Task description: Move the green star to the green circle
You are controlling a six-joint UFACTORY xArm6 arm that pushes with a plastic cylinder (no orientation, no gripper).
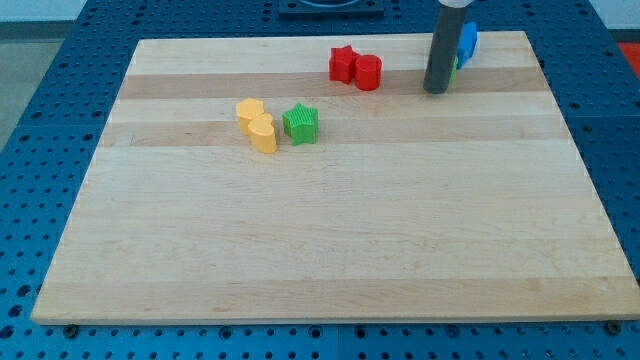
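The green star [300, 123] lies on the wooden board [330, 250], left of the middle near the view's top. The green circle [453, 70] shows only as a thin green sliver, mostly hidden behind my rod at the view's top right. My tip [435, 91] rests on the board right in front of that sliver, far to the right of the green star and apart from it.
Two yellow blocks [257, 124] touch each other just left of the green star. A red star [343, 63] and a red cylinder [368, 72] sit together left of my tip. A blue block [467, 42] stands behind the rod.
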